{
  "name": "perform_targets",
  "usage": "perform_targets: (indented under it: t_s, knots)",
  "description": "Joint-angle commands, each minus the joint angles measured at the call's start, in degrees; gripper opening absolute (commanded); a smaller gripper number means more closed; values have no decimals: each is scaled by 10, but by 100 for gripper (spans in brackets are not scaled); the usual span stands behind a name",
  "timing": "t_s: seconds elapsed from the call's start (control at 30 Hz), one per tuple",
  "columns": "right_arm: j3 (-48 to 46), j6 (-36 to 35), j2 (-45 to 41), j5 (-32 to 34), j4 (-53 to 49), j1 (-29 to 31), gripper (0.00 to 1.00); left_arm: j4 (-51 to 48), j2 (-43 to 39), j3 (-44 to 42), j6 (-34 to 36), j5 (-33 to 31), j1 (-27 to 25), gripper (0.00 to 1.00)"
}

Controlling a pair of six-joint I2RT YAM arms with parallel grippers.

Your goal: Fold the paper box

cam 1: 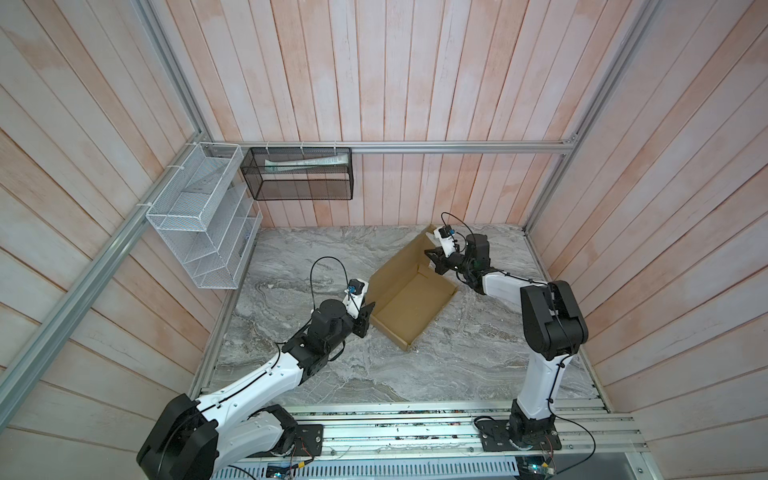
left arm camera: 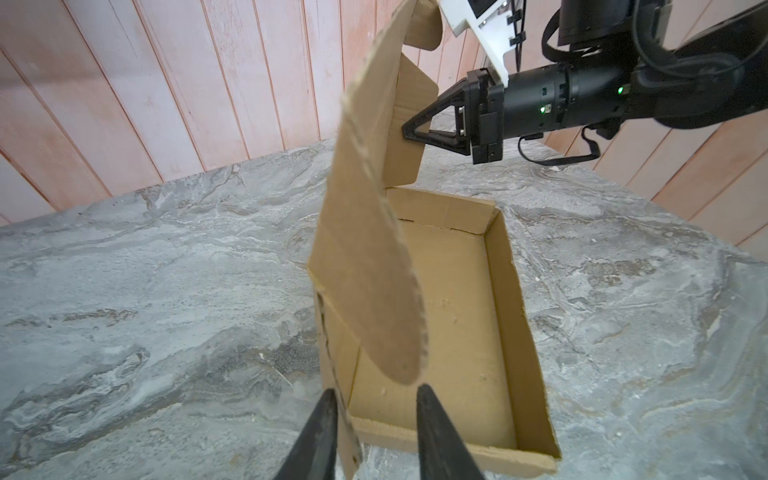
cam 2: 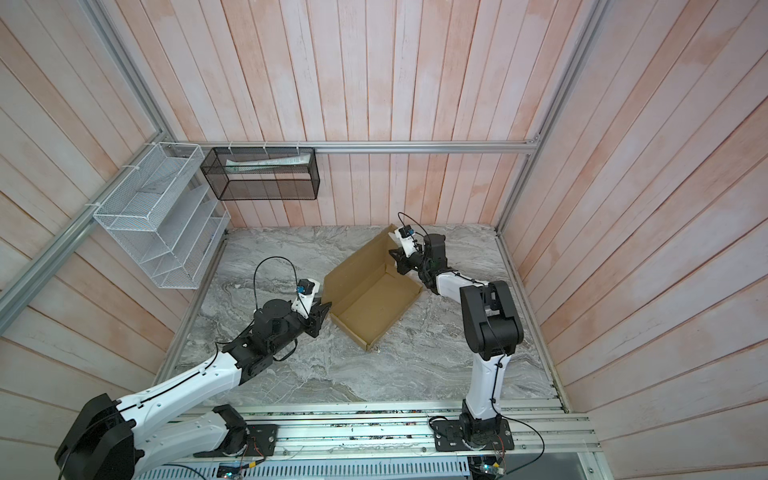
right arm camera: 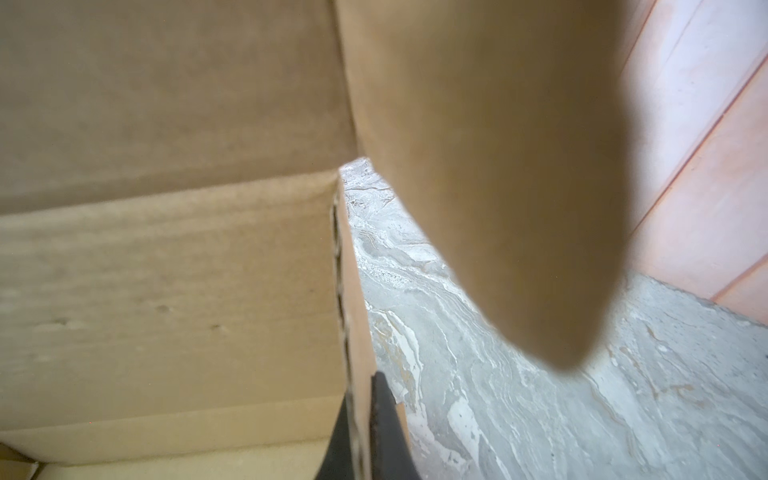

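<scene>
The paper box (cam 1: pixel 411 303) (cam 2: pixel 370 307) is a tan cardboard tray on the marble table, with its lid standing up along the far left side. In the left wrist view a rounded lid tab (left arm camera: pixel 370 266) hangs over the tray floor (left arm camera: pixel 449 332). My left gripper (cam 1: pixel 371 310) (cam 2: pixel 326 308) (left arm camera: pixel 376 401) is open at the box's near left corner, with the corner wall edge between its fingers. My right gripper (cam 1: pixel 432 255) (cam 2: pixel 395 257) (left arm camera: pixel 409 131) (right arm camera: pixel 361 415) is shut on a thin cardboard edge at the box's far right end. Another rounded tab (right arm camera: pixel 498 166) hangs blurred close to that camera.
A white wire rack (cam 1: pixel 199 216) and a black mesh basket (cam 1: pixel 299 174) hang on the left and back walls. Wood-panel walls enclose the marble tabletop (cam 1: pixel 332 365). An aluminium rail (cam 1: pixel 415 432) carrying both arm bases runs along the front.
</scene>
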Motion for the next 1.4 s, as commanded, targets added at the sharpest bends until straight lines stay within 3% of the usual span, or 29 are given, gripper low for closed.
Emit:
perform_targets:
  t_s: [0.0, 0.87, 1.13, 1.37]
  knots:
    - [-23, 19, -25, 39, -17, 9, 1, 7, -10, 10, -20, -20, 11, 37]
    - [-221, 98, -214, 248, -25, 126, 1, 27, 15, 18, -67, -18, 67, 32]
    - [-240, 128, -230, 294, -5, 130, 1, 8, 17, 30, -71, -6, 92, 43]
    - [-244, 142, -223, 327, -4, 130, 1, -4, 8, 29, -80, 34, 126, 46]
